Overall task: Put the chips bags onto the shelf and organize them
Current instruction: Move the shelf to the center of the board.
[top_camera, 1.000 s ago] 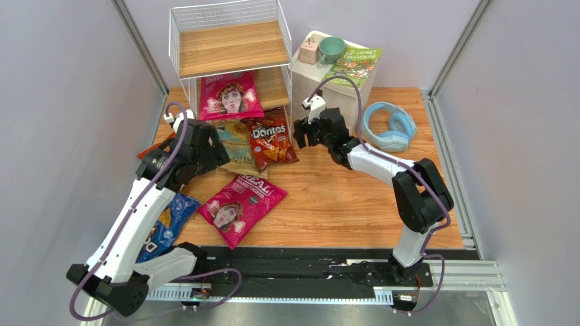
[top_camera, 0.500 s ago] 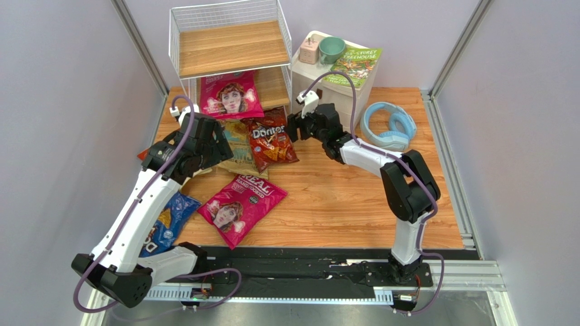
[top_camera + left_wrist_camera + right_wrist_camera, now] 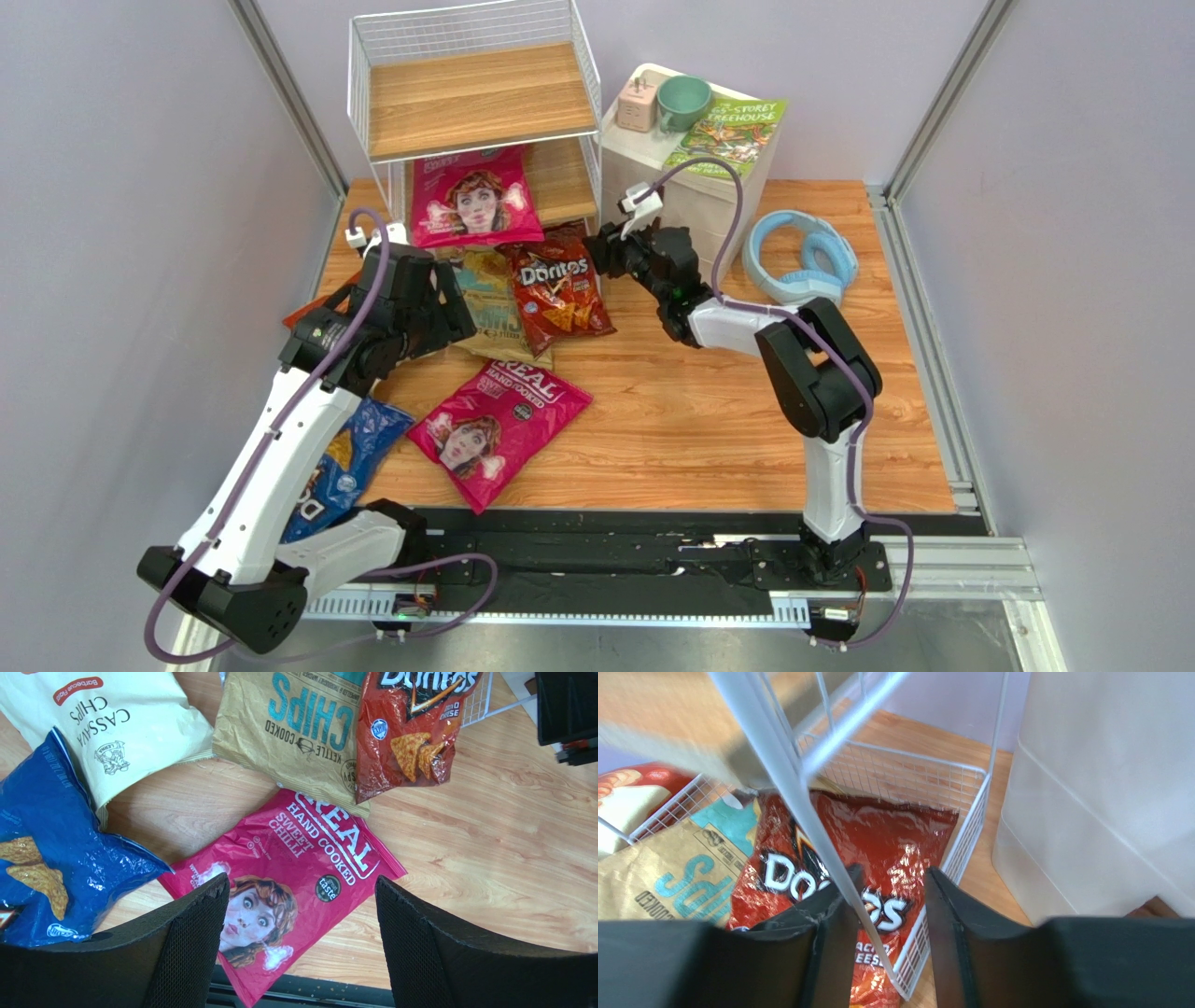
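Observation:
The shelf (image 3: 470, 98) stands at the back with one magenta bag (image 3: 474, 196) on its middle tier. The tan-and-teal CHIPS bag (image 3: 488, 301) and the red Doritos bag (image 3: 561, 287) lie partly in the bottom tier. A second magenta bag (image 3: 498, 427) and the blue Doritos bag (image 3: 337, 469) lie on the table. The orange-and-cream bag (image 3: 112, 721) is mostly hidden under my left arm in the top view. My left gripper (image 3: 300, 885) is open and empty, high above the magenta bag (image 3: 281, 875). My right gripper (image 3: 892, 875) is open around the shelf's front right post (image 3: 801, 812), above the red Doritos bag (image 3: 878, 847).
A white drawer unit (image 3: 687, 175) stands right of the shelf and carries a green book (image 3: 727, 133), a teal cup (image 3: 685, 101) and a small pink object (image 3: 638, 105). Blue headphones (image 3: 800, 259) lie at the back right. Metal rails edge the table on the right.
My right gripper has moved left to the shelf's front right corner and now straddles its post. My left gripper shifted slightly and came back. The bags have not moved.

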